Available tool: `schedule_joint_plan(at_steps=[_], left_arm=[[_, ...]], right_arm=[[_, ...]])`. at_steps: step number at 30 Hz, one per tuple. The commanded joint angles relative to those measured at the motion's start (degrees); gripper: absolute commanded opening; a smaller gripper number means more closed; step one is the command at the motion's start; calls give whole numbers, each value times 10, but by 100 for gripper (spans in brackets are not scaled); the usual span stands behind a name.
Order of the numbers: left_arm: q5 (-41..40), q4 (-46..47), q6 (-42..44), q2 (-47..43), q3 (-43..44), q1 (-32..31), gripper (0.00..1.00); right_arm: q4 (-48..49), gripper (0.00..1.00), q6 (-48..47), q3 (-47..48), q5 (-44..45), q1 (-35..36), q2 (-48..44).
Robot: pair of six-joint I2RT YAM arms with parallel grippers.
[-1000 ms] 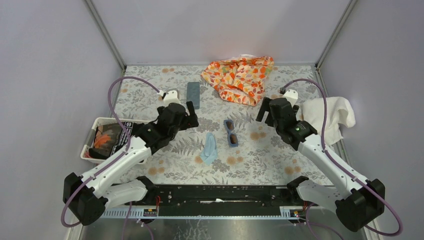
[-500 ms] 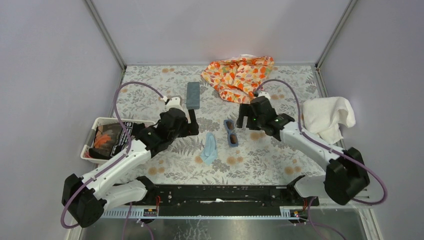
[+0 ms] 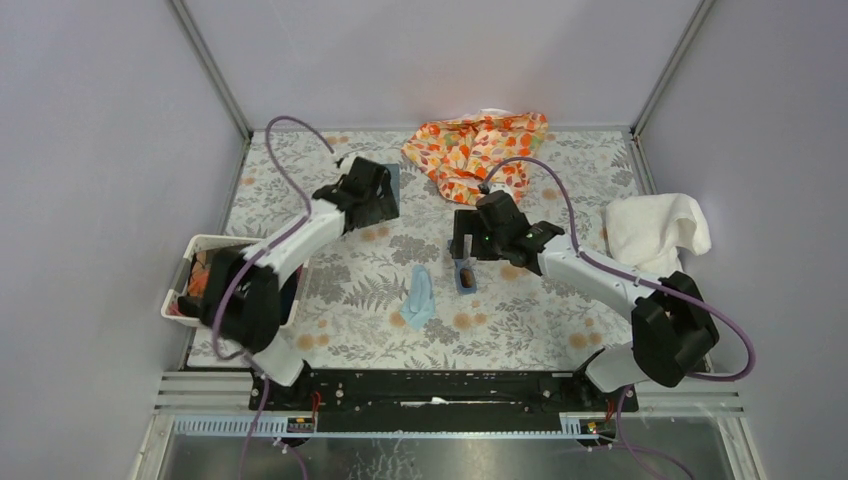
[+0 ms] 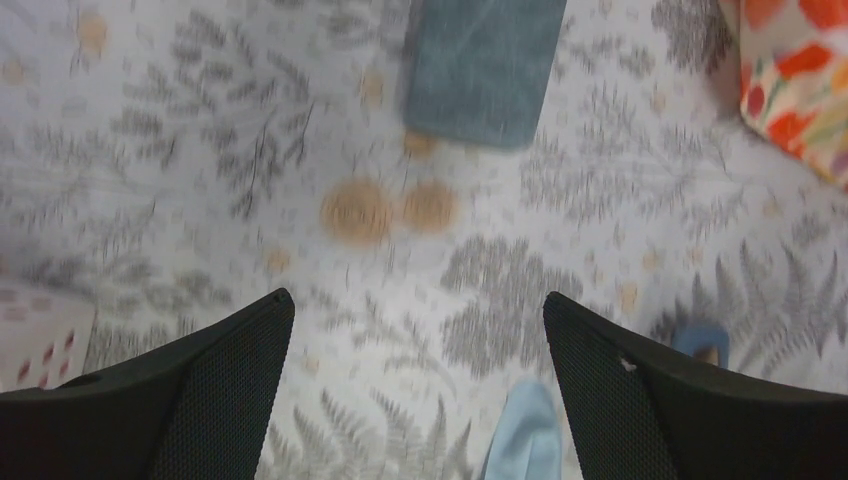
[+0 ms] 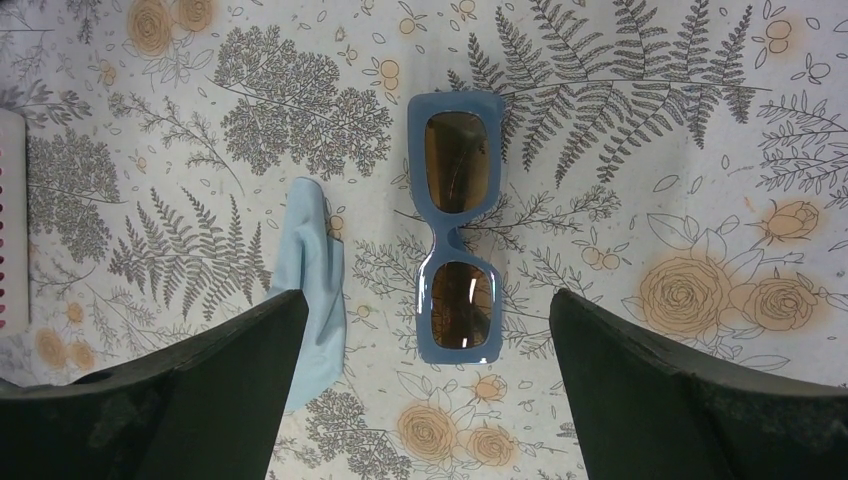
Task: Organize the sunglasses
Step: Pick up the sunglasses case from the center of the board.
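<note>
Cloth printed with grey ferns and orange roses covers the table (image 3: 560, 320), which pale lilac walls enclose on three sides. An orange patterned fabric (image 3: 480, 155) lies bunched at the back, a white towel (image 3: 655, 230) sits at the right edge and a white bin (image 3: 200, 240) at the left edge.

Near the middle of the table lie the sunglasses (image 5: 456, 230), flat with their brown lenses facing up. Their long axis runs from the near edge toward the back wall. A light blue cloth (image 5: 310, 290) lies just beside them on the left, not touching.

The right arm bends at the elbow and reaches in toward the centre. Its wrist slants down, placing the right claw (image 3: 464, 248) over the sunglasses. Its fingers stand wide apart on either side of the frame's narrow width, level with the nearer lens, and grip nothing.

The left arm stretches out toward the back left. There the left claw (image 4: 417, 296) tilts down over bare table just short of a dark grey case (image 4: 485, 65), fingers spread and empty; its wrist view is blurred.
</note>
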Motion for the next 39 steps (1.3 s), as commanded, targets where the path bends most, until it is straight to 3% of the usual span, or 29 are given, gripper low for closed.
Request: schedule_joint_plan(at_steps=[1, 5, 9, 18, 21, 22, 25, 28, 32, 39], left_arm=[[6, -37, 77, 136, 136, 19, 99], [-24, -61, 112, 236, 240, 19, 99], [3, -59, 135, 302, 296, 39, 99], [64, -49, 161, 375, 343, 79, 98], [77, -44, 168, 384, 348, 80, 91], [84, -41, 169, 384, 348, 80, 83], [107, -33, 171, 375, 340, 80, 58], [119, -24, 164, 350, 316, 80, 40], [171, -16, 142, 290, 264, 80, 37], [380, 76, 95, 123, 71, 82, 36]], right_arm=[[-2, 100, 10, -4, -2, 2, -40], [-14, 100, 29, -27, 4, 2, -73], [-21, 100, 41, -44, 4, 2, -100], [-36, 100, 56, -62, 15, 2, -134], [-40, 100, 56, -61, 17, 2, -137], [-41, 100, 57, -61, 17, 2, -136], [-46, 100, 57, -58, 12, 2, -132], [-46, 100, 61, -59, 10, 2, -134], [-45, 100, 62, -61, 9, 2, -135], [-15, 100, 74, -77, -22, 4, -125]])
